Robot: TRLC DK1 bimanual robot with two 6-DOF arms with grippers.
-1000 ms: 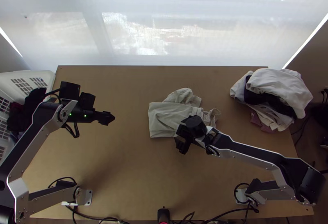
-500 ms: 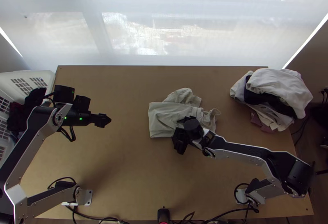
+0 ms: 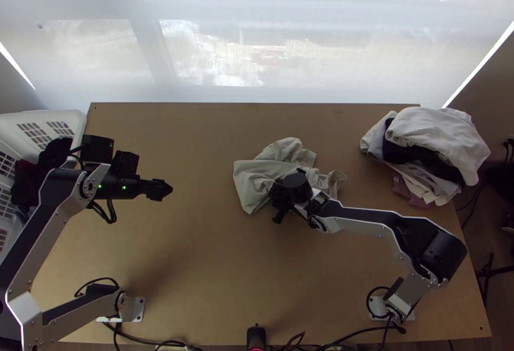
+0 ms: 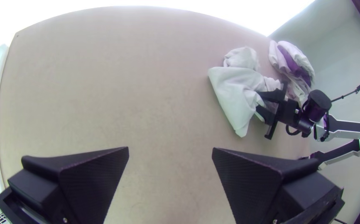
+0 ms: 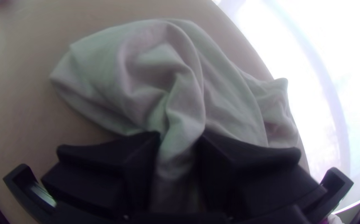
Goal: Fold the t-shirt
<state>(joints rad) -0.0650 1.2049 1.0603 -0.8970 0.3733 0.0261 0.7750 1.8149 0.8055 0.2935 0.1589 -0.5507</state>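
The pale grey-white t-shirt (image 3: 252, 180) lies bunched near the table's middle, its near left part pulled into a point. Over its near side is my right gripper (image 3: 276, 204). In the right wrist view, a gathered fold of the t-shirt (image 5: 101, 79) is pinched by my right gripper (image 5: 180, 136); which part of the garment this is, I cannot tell. Well left of the cloth, above bare table, stands my left gripper (image 3: 168, 189). The left wrist view has my left gripper (image 4: 170, 150) with fingers wide apart and nothing between them.
A heap of white, dark and pinkish clothes (image 3: 437, 145) lies at the table's far right. At the left edge stands a white basket (image 3: 77, 123) with dark clothes in it. Bare wood (image 3: 205, 254) stretches between the arms on the near side.
My right gripper has moved slightly up the picture, and the t-shirt's near left edge has bunched and shifted with it. The left arm has drawn back slightly to the left.
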